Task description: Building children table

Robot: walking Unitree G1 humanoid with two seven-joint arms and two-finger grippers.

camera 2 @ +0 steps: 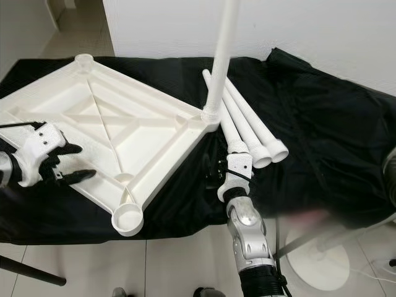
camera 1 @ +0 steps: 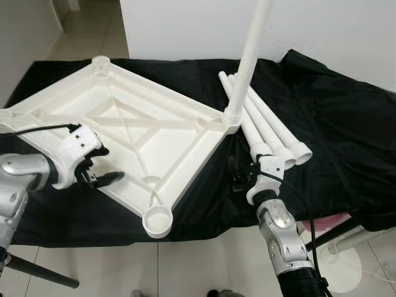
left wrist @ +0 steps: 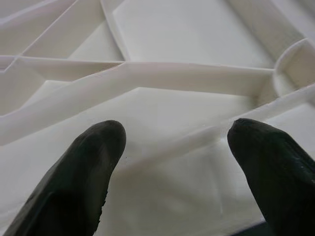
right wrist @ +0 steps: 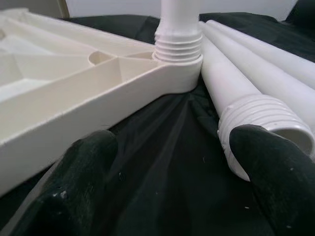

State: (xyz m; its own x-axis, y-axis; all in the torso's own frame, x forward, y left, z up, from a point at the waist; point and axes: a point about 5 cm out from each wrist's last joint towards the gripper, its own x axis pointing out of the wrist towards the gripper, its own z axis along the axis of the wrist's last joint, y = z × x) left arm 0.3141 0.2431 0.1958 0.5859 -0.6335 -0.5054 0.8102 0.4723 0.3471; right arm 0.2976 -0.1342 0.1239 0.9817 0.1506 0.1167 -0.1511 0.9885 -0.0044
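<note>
A white plastic tabletop (camera 1: 139,120) lies upside down on a black cloth, ribs facing up. One white leg (camera 1: 250,55) stands upright, screwed into the right corner socket (right wrist: 178,46). Three loose legs (camera 1: 267,127) lie side by side just right of it, threaded ends toward me. My left gripper (camera 1: 106,166) is open over the tabletop's near-left edge, its fingertips (left wrist: 101,140) spread above the ribbed underside. My right gripper (camera 1: 241,176) is open low over the cloth, between the tabletop's edge and the nearest loose leg's threaded end (right wrist: 261,115).
The black cloth (camera 1: 337,124) covers the whole work surface and hangs over its front. An empty round socket (camera 1: 158,221) sits at the tabletop's near corner. A white wall stands behind. On the tiled floor are a white round stand base (camera 2: 322,260) and a dark tripod leg (camera 1: 37,272).
</note>
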